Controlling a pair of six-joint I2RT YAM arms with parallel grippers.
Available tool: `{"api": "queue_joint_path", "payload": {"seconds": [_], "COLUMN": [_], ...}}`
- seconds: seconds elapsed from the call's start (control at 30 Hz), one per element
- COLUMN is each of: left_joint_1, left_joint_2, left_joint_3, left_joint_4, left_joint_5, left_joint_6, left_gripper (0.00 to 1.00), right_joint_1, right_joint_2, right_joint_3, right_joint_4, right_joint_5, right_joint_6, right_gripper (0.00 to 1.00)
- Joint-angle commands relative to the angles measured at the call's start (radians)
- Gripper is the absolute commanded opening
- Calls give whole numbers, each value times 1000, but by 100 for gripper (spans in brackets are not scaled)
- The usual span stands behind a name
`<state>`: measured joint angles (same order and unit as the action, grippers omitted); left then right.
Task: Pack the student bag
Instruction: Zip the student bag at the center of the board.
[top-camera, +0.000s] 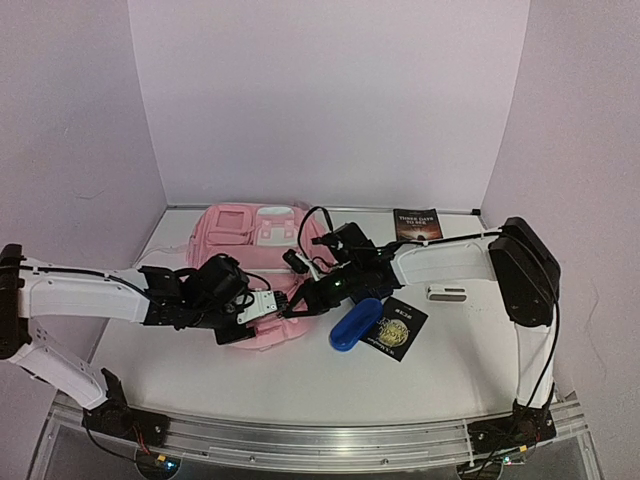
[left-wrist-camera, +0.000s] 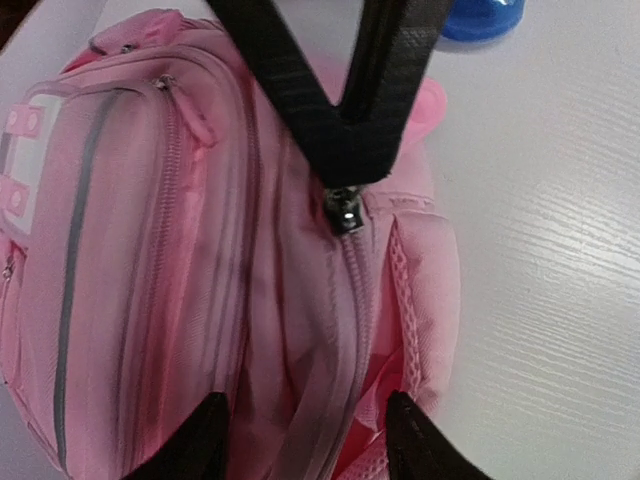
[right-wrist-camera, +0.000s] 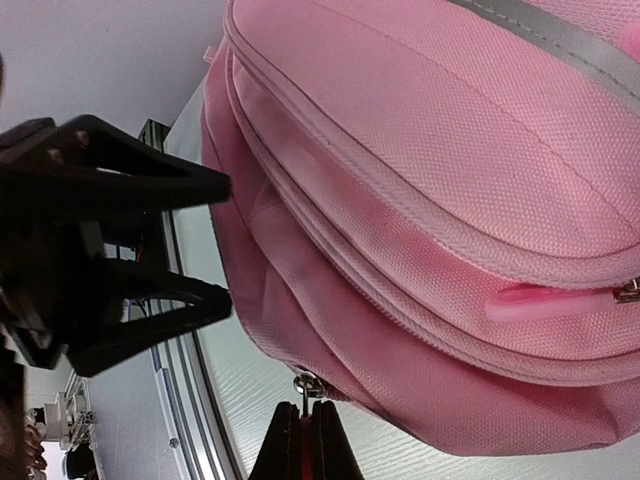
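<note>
Right gripper (right-wrist-camera: 303, 415) is pinching the student bag (top-camera: 245, 235)'s zip pull (left-wrist-camera: 343, 212), left gripper (left-wrist-camera: 305, 400) gaping (one blue case (top-camera: 355, 322), two black booklets (top-camera: 400, 327) (top-camera: 417, 222) lying to their right).

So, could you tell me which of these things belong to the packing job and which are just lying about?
Job: bag, zip pull, right claw shut on the pull, left claw open astride the bag.
Lying about, perhaps for packing later: blue container, black card, dark book, small white item.

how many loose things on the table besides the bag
4: a dark book at the back, a white item at right, a blue case near the bag, a black booklet beside it. Others may be hidden.
</note>
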<state>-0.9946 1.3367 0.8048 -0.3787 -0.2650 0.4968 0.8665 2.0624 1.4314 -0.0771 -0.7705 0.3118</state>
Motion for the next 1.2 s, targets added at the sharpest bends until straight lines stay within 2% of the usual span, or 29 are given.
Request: {"api": "queue_joint_path", "payload": {"seconds": [0.0,0.13,0.3,0.43,0.57,0.6,0.77,0.87,1.03,1.17], "left_joint_1": [-4,-3,2,25,74,77,59,27,-35,-58], "left_joint_2": [122,128,15,-90,-182,-197,-211,-191,-129,-41], "left_joint_3": [61,52,12,-26,-74,-77,-5,41,90,100], "left_joint_4": [95,38,-110,-221,-247,-243,-231,-212,-122,-59], "left_joint_5": [13,-12,-102,-185,-224,-226,-168,-115,-38,-15], "left_joint_6": [48,37,15,-2,-2,-2,-39,-63,-97,-100], "left_gripper": [43,24,6,4,4,6,36,50,61,63], "right_joint_1": [0,-5,-72,-175,-225,-220,-119,-69,-19,-7], "right_joint_2": [-16,-47,-77,-56,-27,-23,-8,-1,-14,-29], "right_joint_3": [55,31,-41,-64,-38,-28,21,55,83,94], "right_joint_4": [60,59,39,-3,-11,-12,-11,-10,-1,6], "right_joint_5": [-57,-41,43,128,168,148,98,73,50,34], "right_joint_6": [29,11,-49,-134,-165,-153,-119,-87,-51,-21], "right_gripper": [0,0,0,0,0,0,0,0,0,0]}}
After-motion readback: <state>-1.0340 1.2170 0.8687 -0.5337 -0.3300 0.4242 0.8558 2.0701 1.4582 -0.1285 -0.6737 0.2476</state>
